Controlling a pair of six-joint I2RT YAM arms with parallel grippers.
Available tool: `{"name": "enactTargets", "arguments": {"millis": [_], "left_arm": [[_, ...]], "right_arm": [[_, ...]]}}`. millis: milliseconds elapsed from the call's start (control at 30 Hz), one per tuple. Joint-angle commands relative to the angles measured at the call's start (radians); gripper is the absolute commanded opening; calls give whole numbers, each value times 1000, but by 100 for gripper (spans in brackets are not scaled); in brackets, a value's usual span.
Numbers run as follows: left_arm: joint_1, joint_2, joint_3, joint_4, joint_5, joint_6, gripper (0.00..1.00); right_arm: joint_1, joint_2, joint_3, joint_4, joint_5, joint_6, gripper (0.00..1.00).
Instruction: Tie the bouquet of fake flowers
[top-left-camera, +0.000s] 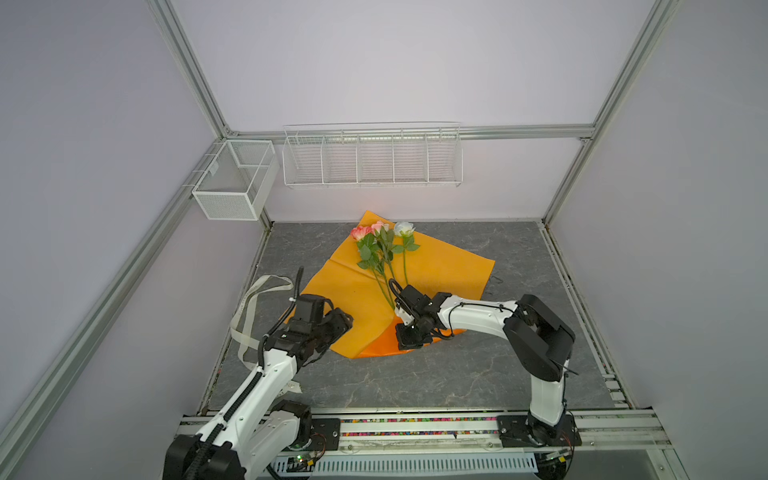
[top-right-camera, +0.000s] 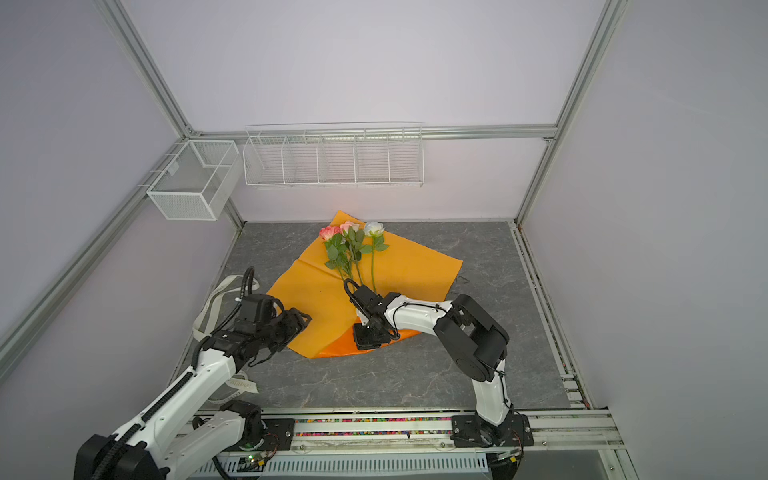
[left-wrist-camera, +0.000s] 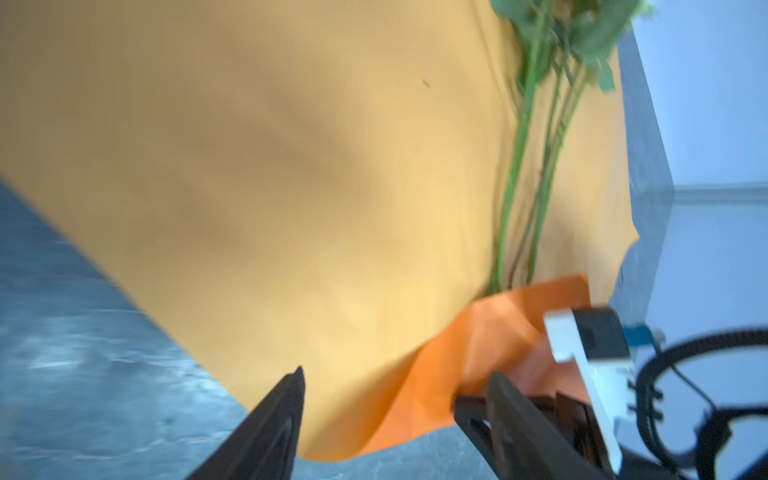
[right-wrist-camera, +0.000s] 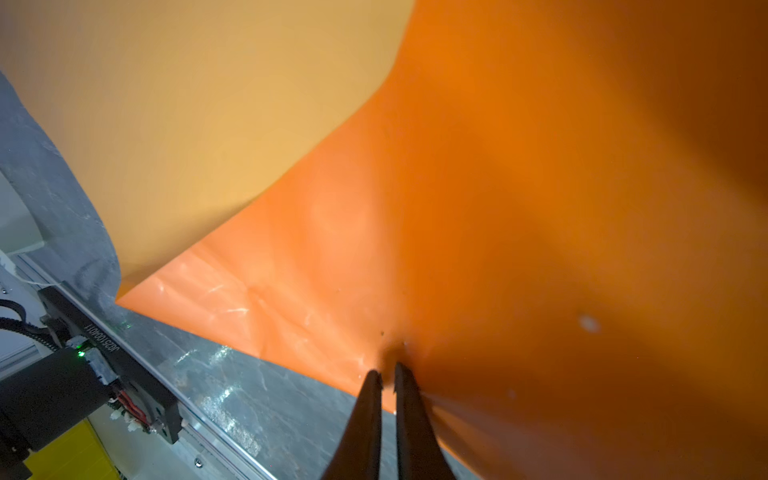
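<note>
Pinching the paper (top-left-camera: 436, 266) at its turned-up near corner, my right gripper (right-wrist-camera: 387, 374) holds its jaws narrow, with the sheet puckered between the tips. My left gripper (left-wrist-camera: 397, 374) has its jaws wide apart and grips nothing; it hangs at the sheet's left edge, near that same corner.

The roses (top-left-camera: 384, 249) lie on the paper, heads toward the far wall, stems converging toward my right gripper and ending at the raised fold. The ribbon (top-left-camera: 253, 299) lies looped on the table (top-left-camera: 457, 374) left of the paper, beside my left arm.

The table is grey with marble veining, enclosed by pale lilac walls and aluminium framing. A wire rack (top-left-camera: 372, 158) hangs on the far wall, a mesh basket (top-left-camera: 232, 183) on the left one.

The paper is matte yellow-orange on top and glossy deeper orange on the turned-up underside. There are three roses, two pink and one white, with green leaves.
</note>
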Motion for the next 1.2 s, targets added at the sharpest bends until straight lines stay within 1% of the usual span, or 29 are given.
{"name": "enactTargets", "arguments": {"millis": [0,67,167,300,433,567,633,767,833,967,1100,1167], "left_arm": [[175,13,9,-130,56,100,73],[277,52,1,-119,86,132,74],[341,130,6,-74,87,143,75],[360,249,18,34,132,113,76],[368,349,32,81,131,133,76],[373,440,30,167,189,142,76],[374,468,18,230,239,131,74],[374,510,-42,470,437,58,74],[374,528,-63,568,505,15,73],[373,560,-99,770,607,-78,74],[373,602,-116,942,687,-156,75],[373,605,-135,1053,716,-221,75]], "right_arm": [[3,27,-20,-65,36,-6,13],[2,26,-21,-65,39,-6,13],[2,27,-16,-61,36,-6,13],[2,33,-6,-57,28,-7,14],[2,33,2,-58,26,-11,14],[2,33,3,-56,24,-15,14],[2,39,5,-57,22,-15,14],[1,51,9,-52,16,-14,14],[2,56,10,-49,11,-12,14],[0,59,12,-48,9,-12,14],[0,62,17,-48,9,-12,14],[1,62,20,-49,8,-11,14]]}}
